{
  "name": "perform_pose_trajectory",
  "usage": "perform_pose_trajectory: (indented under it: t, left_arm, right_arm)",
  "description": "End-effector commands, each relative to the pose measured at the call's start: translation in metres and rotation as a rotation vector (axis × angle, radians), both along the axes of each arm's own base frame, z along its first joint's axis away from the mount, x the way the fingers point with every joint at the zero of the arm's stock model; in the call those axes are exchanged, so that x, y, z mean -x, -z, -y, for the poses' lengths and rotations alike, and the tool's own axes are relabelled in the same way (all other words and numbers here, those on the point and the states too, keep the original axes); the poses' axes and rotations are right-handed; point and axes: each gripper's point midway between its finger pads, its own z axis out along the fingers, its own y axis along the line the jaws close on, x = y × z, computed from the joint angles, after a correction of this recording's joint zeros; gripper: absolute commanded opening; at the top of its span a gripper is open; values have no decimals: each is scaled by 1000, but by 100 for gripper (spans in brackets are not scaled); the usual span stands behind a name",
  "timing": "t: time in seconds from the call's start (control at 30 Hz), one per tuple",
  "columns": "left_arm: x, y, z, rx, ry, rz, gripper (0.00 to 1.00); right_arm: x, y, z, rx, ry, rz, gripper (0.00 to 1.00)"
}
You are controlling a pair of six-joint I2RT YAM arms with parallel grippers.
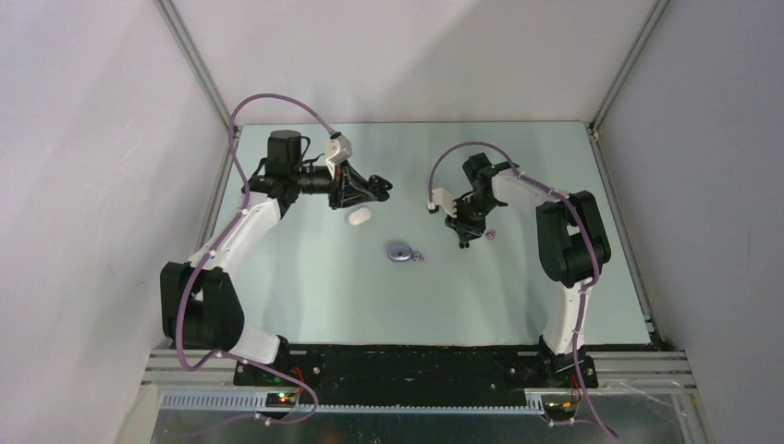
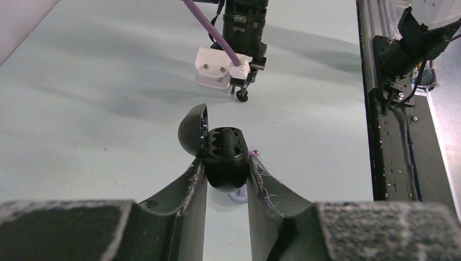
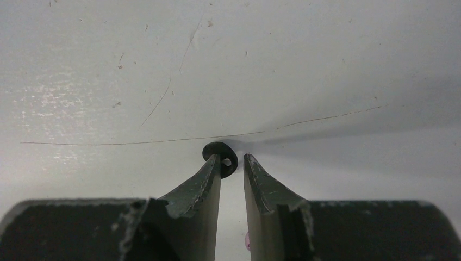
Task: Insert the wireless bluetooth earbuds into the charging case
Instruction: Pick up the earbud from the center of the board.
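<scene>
Counter (image 1: 324, 296), pale blue-green, walled on three sides, with two arms mounted at its near edge. Left fingers (image 2: 185, 190): clamped on the black charging case (image 2: 225, 166), one finger on each side of its lower shell, holding it above the counter towards the far left. Case lid (image 2: 193, 130): hinged open and standing to the left of the shell in the left wrist view. The moulded wells inside are dark, and it cannot be told whether anything sits in them. Right fingers (image 3: 201, 185): lowered to the counter right of centre, pointing down, narrowly apart with a clear gap between the tips. Black earbud (image 3: 225, 151): one, small and rounded, lying on the counter against the tip of the finger on the left of the right wrist view, partly across the mouth of the gap and not clamped. Lavender earbud (image 1: 490, 235): one, on the counter just beside the right fingers, on their right in the top view. Lavender case (image 1: 399, 251): oval, near the middle of the counter between the two arms. Second lavender earbud (image 1: 418, 256): touching or just beside the right edge of that case. White case (image 1: 359, 216): oval, closed, on the counter just below the left fingers in the top view, apart from the lavender case.
</scene>
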Motion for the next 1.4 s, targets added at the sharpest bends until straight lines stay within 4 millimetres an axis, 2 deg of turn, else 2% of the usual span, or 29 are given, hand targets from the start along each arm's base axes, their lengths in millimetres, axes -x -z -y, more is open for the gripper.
perform_pose_trajectory:
  t: [0.0,0.2,0.53,0.8,1.0,1.37]
  left_arm:
    - [-1,-6,-2,9,0,33,0]
    - [-1,-5,-1,10,0,31,0]
    - [-1,-6,-1,11,0,33,0]
    - [-3,-5,0,20,-4,24,0]
    - [-3,-4,0,22,-5,16,0]
    - [-4,-5,0,21,-8,21,0]
  right_arm:
    - [20,0,-2,-1,-27,-51,26]
    - [24,0,-1,1,-25,-74,21]
    - [26,-4,-2,-10,-23,-75,0]
    - [26,-17,-3,-37,-4,-64,0]
    - [25,-16,-6,-24,3,-58,0]
    - [27,-28,-26,4,12,4,0]
